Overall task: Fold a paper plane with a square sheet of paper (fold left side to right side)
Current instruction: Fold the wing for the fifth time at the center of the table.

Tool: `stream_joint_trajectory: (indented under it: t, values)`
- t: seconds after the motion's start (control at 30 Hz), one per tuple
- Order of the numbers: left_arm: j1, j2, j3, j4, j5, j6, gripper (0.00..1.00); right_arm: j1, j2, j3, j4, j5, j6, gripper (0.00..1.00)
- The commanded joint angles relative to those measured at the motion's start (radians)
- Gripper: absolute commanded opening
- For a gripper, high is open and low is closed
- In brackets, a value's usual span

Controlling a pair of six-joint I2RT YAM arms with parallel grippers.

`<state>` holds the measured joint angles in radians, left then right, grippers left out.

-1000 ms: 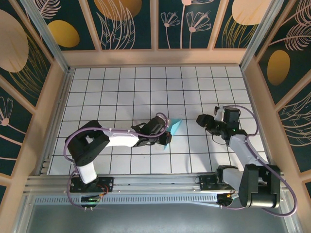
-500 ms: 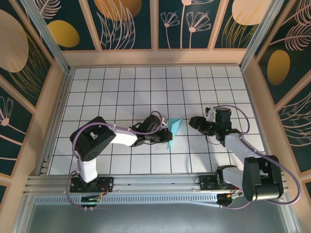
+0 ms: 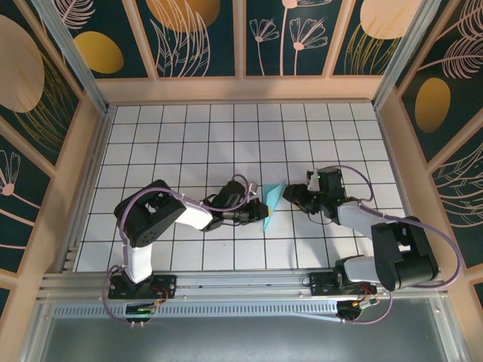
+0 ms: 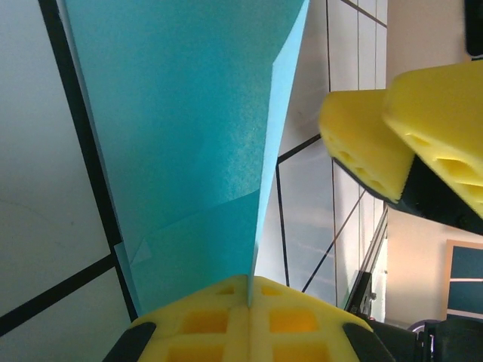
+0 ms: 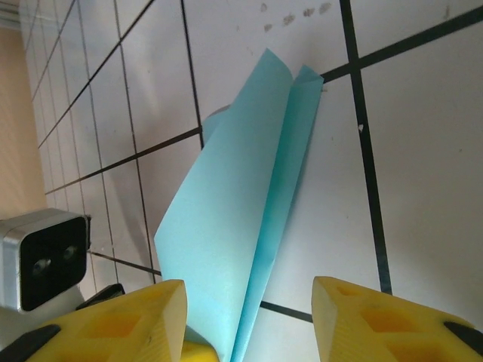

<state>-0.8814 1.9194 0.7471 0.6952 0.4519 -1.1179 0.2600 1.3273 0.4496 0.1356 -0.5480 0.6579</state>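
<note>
The left tool pinches the plain turquoise paper plane. The right tool is partly open just beside it, over the worktop.

You're looking at a plain turquoise-blue creased paper plane, unmarked. The perforated foam finger pads are bright yellow. The flat tabletop is white with a black grid. The panelled walls are dark teal, patterned with gold ovals and pale line-drawn leaves.

One creased turquoise paper plane, two yellow-padded grippers (left gripper, right gripper), one white gridded table.
</note>
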Motion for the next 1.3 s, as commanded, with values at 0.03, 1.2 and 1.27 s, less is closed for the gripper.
stream_joint_trajectory:
  t: [0.03, 1.2, 1.27]
  values:
    - [0.007, 0.018, -0.017, 0.073, 0.021, -0.042, 0.0, 0.029, 0.036, 0.041, 0.058, 0.034, 0.037, 0.46]
    - [0.008, 0.055, -0.024, 0.152, 0.03, -0.104, 0.0, 0.113, 0.225, 0.106, 0.144, 0.088, 0.072, 0.43]
    - [0.007, 0.059, -0.025, 0.151, 0.029, -0.104, 0.0, 0.117, 0.238, 0.109, 0.136, 0.096, 0.072, 0.43]
